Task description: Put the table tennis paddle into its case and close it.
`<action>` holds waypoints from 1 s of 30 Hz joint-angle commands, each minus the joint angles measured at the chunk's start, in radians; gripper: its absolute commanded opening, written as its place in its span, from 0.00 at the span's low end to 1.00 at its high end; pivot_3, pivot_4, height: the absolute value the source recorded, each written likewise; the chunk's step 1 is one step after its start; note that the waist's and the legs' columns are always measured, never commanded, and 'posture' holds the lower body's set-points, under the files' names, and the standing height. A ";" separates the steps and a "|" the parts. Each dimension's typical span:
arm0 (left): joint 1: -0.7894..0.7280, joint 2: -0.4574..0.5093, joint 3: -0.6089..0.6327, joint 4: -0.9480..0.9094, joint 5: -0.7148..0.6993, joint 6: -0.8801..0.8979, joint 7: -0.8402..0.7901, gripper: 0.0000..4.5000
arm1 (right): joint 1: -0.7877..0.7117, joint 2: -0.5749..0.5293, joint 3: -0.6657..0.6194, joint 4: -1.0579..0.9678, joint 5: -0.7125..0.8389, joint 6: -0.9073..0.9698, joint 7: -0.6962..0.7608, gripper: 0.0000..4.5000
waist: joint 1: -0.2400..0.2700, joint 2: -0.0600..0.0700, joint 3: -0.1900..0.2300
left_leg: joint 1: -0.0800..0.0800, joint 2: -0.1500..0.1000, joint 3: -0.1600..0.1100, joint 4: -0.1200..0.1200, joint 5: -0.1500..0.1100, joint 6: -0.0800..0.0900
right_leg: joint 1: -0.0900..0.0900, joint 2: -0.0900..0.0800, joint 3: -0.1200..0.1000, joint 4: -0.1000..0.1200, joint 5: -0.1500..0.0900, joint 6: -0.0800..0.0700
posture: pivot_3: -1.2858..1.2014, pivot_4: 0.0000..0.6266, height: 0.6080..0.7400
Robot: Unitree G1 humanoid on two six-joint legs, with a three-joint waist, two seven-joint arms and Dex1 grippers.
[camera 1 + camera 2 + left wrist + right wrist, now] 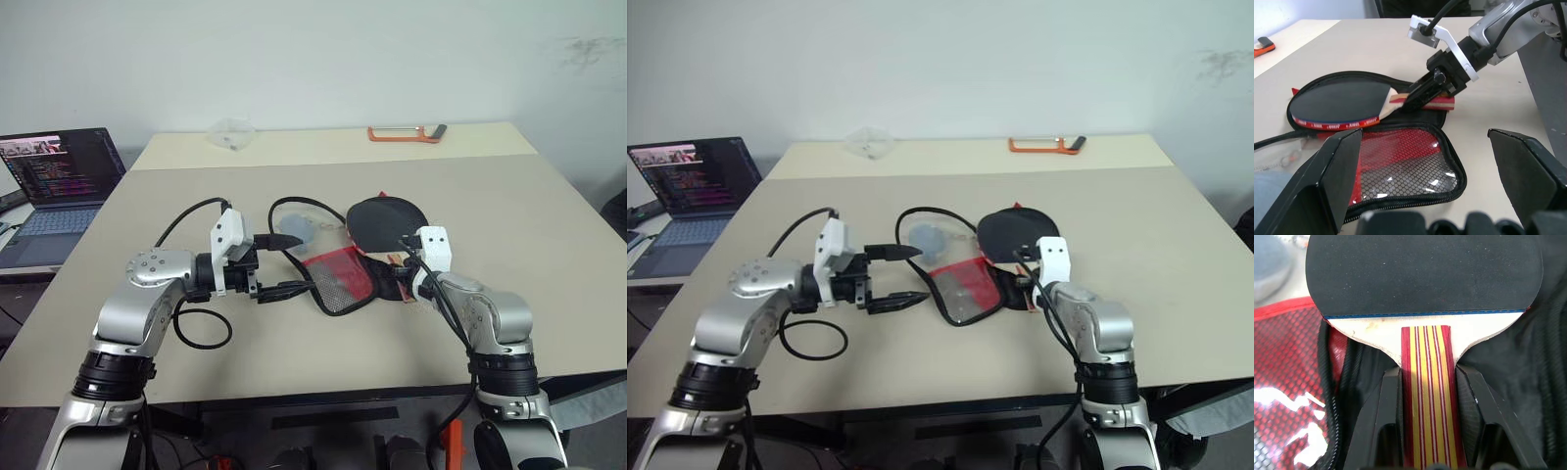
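Head pair looks down over the table (549,225); wrist cameras sit close.

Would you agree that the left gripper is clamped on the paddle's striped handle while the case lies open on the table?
Not quite: the right gripper clamps the paddle by its striped handle, as the right wrist view shows. The left gripper hangs open, holding nothing. The case does lie open on the table.

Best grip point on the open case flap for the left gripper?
Judging by the pose, take the case by the zipper rim of its open mesh flap, coming in level from the robot's left, where the open left gripper already faces it. That edge is thin and free; the paddle lies on the other half.
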 commanded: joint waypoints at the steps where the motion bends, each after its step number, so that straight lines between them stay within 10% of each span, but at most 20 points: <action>1: -0.004 0.002 0.005 -0.038 -0.003 -0.014 0.006 1.00 | -0.029 -0.004 -0.028 0.023 -0.019 -0.060 -0.015 0.24 | 0.000 0.000 0.000 | 0.000 0.000 0.000 0.000 0.000 0.000 | 0.000 0.000 0.000 0.000 0.000 0.000 | 0.52 0.24 1.00; 14: 0.000 0.001 0.004 -0.039 0.001 -0.015 0.015 1.00 | -0.043 0.021 -0.007 0.065 -0.037 -0.100 -0.027 0.24 | -0.002 0.000 0.000 | 0.000 0.000 0.000 0.000 0.000 0.000 | 0.000 0.000 0.000 0.000 0.000 0.000 | 0.52 0.24 1.00; 24: 0.009 0.007 0.025 0.002 0.032 -0.014 0.075 1.00 | 0.006 -0.010 0.062 -0.152 -0.007 -0.024 0.039 0.96 | -0.001 0.000 0.000 | 0.000 0.000 0.000 0.000 0.000 0.000 | 0.000 0.000 0.000 0.000 0.000 0.000 | 0.52 0.24 1.00; 30: 0.059 0.067 0.048 0.068 0.076 -0.026 0.096 1.00 | 0.073 -0.222 0.067 -0.406 0.149 0.024 0.301 0.99 | -0.001 0.000 0.000 | 0.001 0.001 0.000 0.000 0.000 0.001 | 0.000 0.001 0.000 0.000 0.000 0.000 | 0.52 0.24 1.00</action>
